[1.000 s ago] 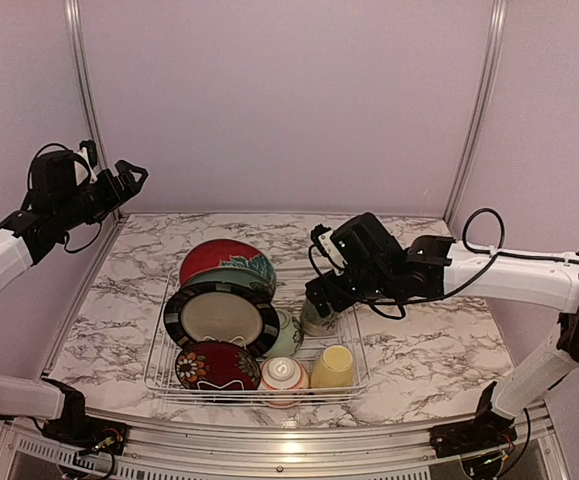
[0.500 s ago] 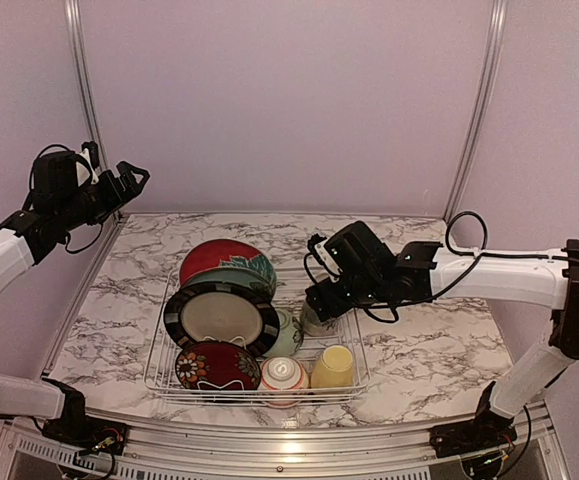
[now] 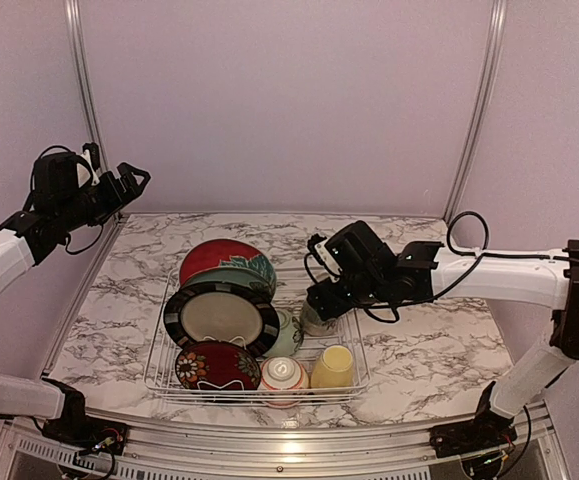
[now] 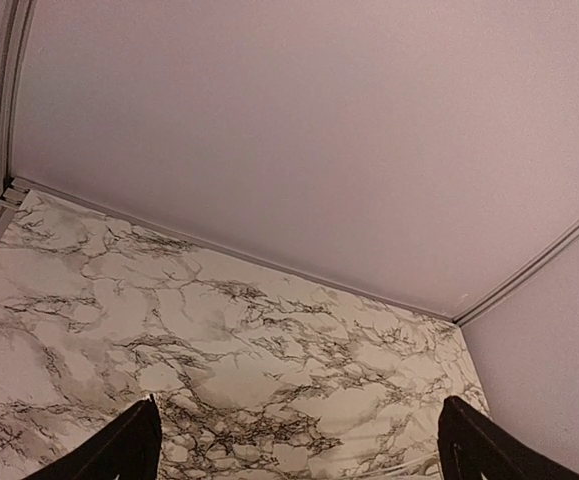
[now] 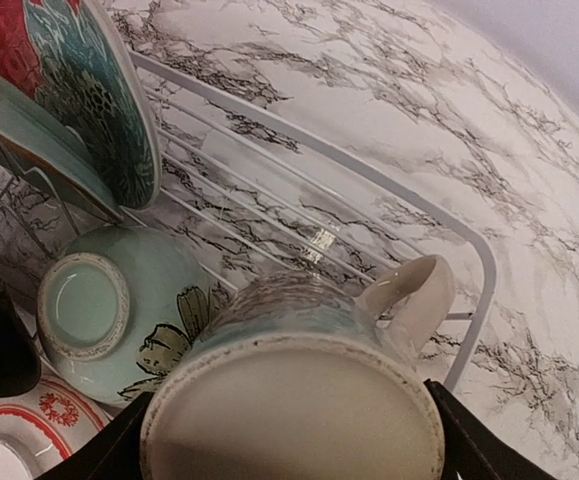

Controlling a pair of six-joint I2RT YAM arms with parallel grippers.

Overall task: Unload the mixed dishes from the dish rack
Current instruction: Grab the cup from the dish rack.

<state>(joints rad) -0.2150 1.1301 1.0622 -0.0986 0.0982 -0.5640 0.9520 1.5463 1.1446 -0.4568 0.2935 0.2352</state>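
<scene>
Left gripper [image 3: 134,180] jaws wide apart, midair. Right gripper [image 3: 319,305] jaws straddle upturned cup [image 5: 289,400] in rack [image 5: 369,165]; clamped or not, can't tell.

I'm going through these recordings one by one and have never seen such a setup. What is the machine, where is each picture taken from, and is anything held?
Two robot arms stand at a marble table. The wide picture looks down from above and behind them; the other two come from cameras on each wrist. A wire dish rack holds plates, bowls and a yellow cup. The left gripper hangs open in the air, empty. The right gripper has its fingers either side of an upturned patterned cup in the rack; whether it grips yet is unclear.
</scene>
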